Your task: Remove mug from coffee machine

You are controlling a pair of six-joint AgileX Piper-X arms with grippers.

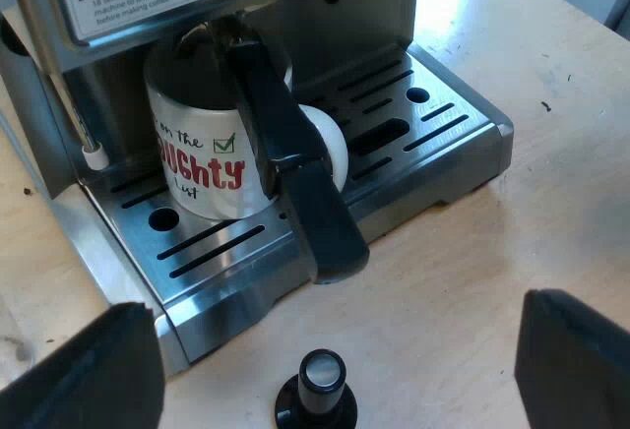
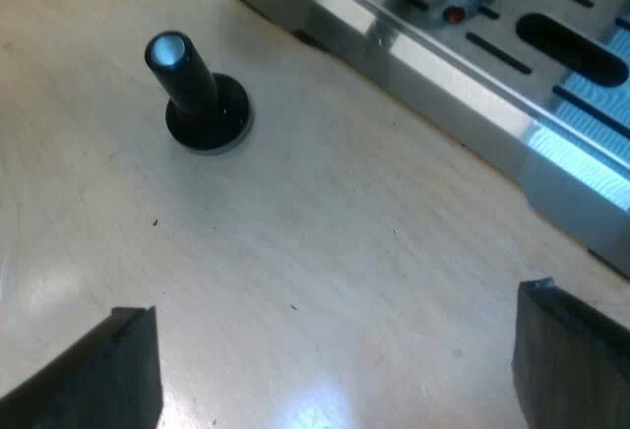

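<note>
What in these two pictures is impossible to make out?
- Left wrist view: the mug's printed words, partly covered by the dark handle.
- Left wrist view: the mug's inside, hidden under the espresso machine's front; full or empty, cannot tell.
- Right wrist view: the espresso machine, mostly cut off by the picture's edge.

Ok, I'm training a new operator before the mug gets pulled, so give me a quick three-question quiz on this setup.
1. True or false: the mug stands on the drip tray of the coffee machine.
2. What stands on the table near the tray's front edge? A) tamper B) measuring glass C) spoon
3. Fill in: the dark handle crosses in front of the ____.
Key: 1 true; 2 A; 3 mug.
</note>
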